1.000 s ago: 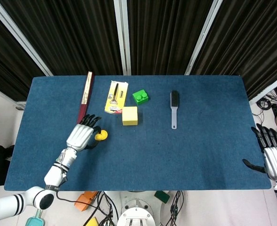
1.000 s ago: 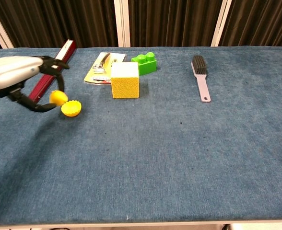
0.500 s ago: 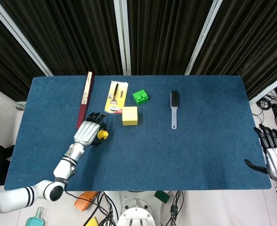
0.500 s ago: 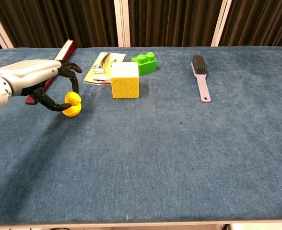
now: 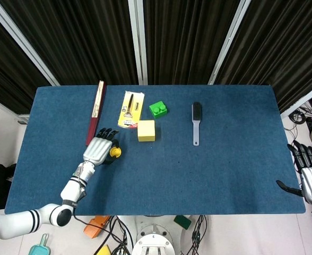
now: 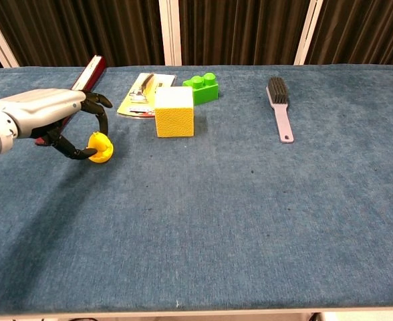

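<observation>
The left hand [image 6: 46,114] reaches low over the near-left part of the blue table [image 6: 236,221], its dark fingers [image 6: 101,115] curled round a small yellow toy [image 6: 100,148] (a two-part piece, possibly a shell-like toy; the shape is hard to make out). The toy sits on the cloth, pinched between thumb and finger as far as the chest view shows. Just behind the hand lies a long red box [image 5: 96,110]. A carded tool packet [image 5: 130,109], a yellow cube [image 5: 146,130] and a green building brick [image 5: 157,109] stand to its right, a grey brush [image 5: 196,122] further along. The right hand [image 5: 311,178] hangs off the table's right edge, fingers spread, holding nothing.
</observation>
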`<state>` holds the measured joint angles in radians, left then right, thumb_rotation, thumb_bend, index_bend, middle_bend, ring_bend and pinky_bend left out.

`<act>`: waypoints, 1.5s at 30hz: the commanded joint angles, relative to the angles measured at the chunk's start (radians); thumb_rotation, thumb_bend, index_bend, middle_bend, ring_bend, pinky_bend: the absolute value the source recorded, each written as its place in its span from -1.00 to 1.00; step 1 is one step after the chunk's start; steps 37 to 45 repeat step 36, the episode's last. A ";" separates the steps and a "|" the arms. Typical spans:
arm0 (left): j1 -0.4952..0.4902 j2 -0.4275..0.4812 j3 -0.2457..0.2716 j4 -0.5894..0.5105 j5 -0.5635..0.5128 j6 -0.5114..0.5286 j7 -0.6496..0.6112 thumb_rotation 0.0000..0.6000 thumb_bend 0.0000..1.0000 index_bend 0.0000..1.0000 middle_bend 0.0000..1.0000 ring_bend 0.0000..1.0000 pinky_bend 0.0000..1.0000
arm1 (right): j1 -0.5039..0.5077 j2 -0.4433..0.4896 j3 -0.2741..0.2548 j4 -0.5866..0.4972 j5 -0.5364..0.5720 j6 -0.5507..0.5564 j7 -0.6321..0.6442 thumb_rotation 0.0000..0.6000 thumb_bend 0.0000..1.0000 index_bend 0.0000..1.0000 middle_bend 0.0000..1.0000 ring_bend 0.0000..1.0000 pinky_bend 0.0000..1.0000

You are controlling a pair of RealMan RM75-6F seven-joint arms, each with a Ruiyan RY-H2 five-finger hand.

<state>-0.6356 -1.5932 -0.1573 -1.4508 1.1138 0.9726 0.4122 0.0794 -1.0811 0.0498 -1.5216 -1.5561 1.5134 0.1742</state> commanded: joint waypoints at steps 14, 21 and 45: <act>0.089 0.148 0.026 -0.147 0.077 0.176 -0.043 1.00 -0.33 -0.43 -0.87 -1.00 -1.00 | 0.003 0.006 0.006 0.003 0.006 -0.005 0.009 1.00 -0.55 -1.00 -1.00 -1.00 -1.00; 0.238 0.272 0.058 -0.160 0.161 0.385 -0.160 1.00 -0.39 -0.54 -0.87 -1.00 -1.00 | -0.002 0.008 0.004 0.014 0.017 -0.011 0.028 1.00 -0.55 -1.00 -1.00 -1.00 -1.00; 0.539 0.466 0.208 -0.200 0.318 0.666 -0.398 1.00 -0.41 -0.56 -0.84 -1.00 -1.00 | -0.004 0.008 -0.002 -0.015 -0.020 0.012 0.011 1.00 -0.55 -1.00 -1.00 -1.00 -1.00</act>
